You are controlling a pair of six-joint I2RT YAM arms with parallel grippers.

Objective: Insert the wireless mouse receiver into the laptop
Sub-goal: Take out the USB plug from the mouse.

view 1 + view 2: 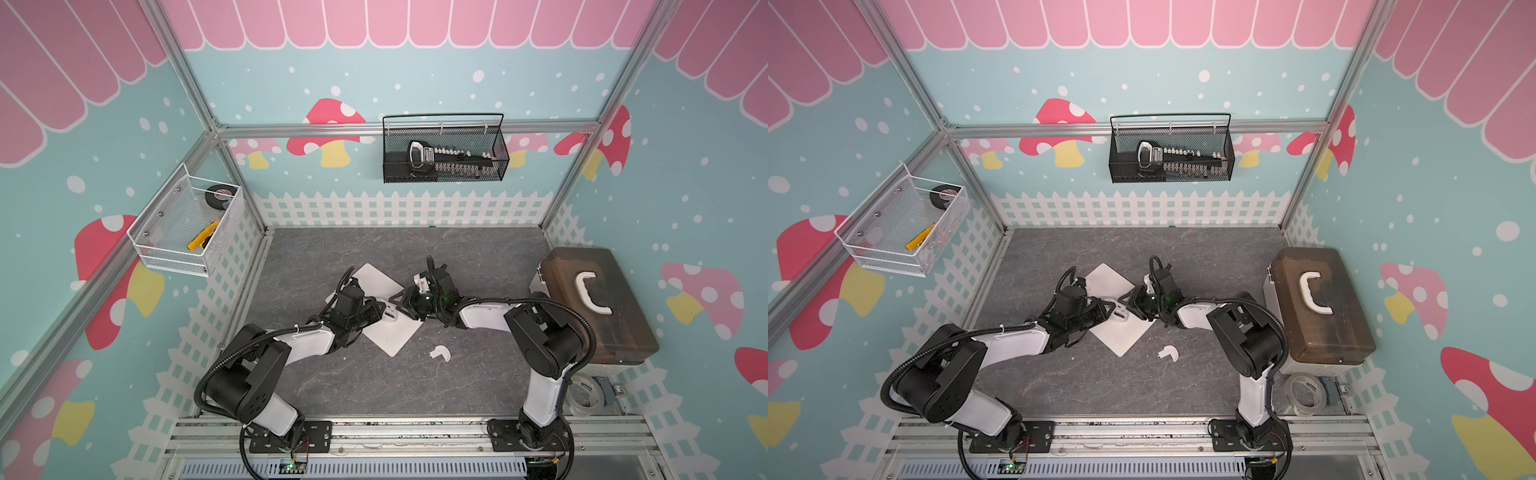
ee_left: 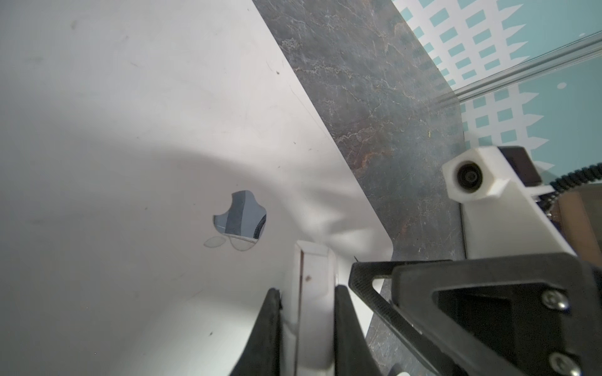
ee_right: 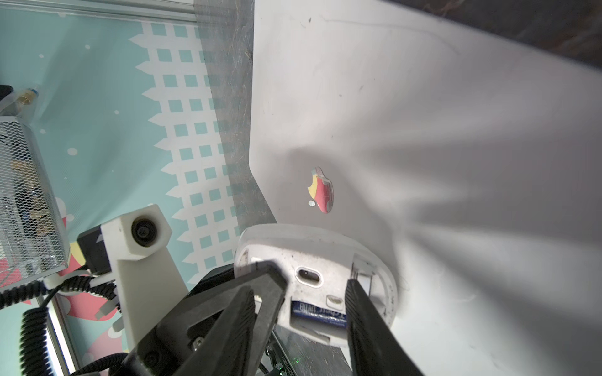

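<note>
From both top views we look steeply down on the whole table; our two wrist views sit close, facing each other, sharing the laptop lid and mouse

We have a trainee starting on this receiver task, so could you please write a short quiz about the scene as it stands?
1. True or false: the laptop has its lid open.
2. Where does the white curved cover piece lie?
3. What is the left gripper clamped on? A) the white mouse B) the curved cover piece C) nothing

Key:
1. False: it lies shut, logo up.
2. On the bare table, apart from the laptop.
3. A: the mouse, held over the laptop.
</note>
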